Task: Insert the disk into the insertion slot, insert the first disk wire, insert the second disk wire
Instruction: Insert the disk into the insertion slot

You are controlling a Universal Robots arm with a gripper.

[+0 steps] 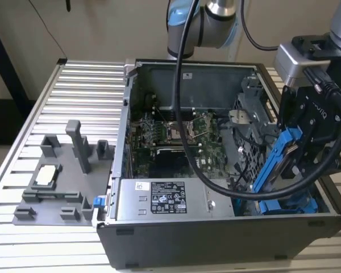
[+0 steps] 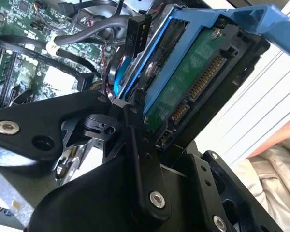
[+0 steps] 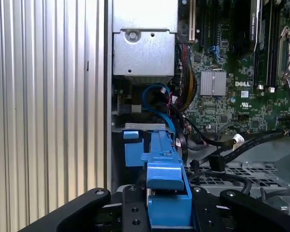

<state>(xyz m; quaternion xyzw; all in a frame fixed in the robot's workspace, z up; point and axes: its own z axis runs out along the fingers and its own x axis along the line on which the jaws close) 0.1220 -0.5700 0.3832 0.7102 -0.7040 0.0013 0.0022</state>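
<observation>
Pincer [image 1: 300, 151] gripping the disk [image 1: 274, 164], tilted over the insertion slot [image 1: 291, 205]

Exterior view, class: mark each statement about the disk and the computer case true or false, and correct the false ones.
1. The gripper holds the disk in its blue carrier. True.
2. The disk lies flat, fully seated in the insertion slot. False: it is tilted, held above the slot's blue rails.
3. The computer case is open, with its green motherboard showing. True.
4. The grey tray sits on the exterior view's right of the case. False: it sits on the left.
</observation>
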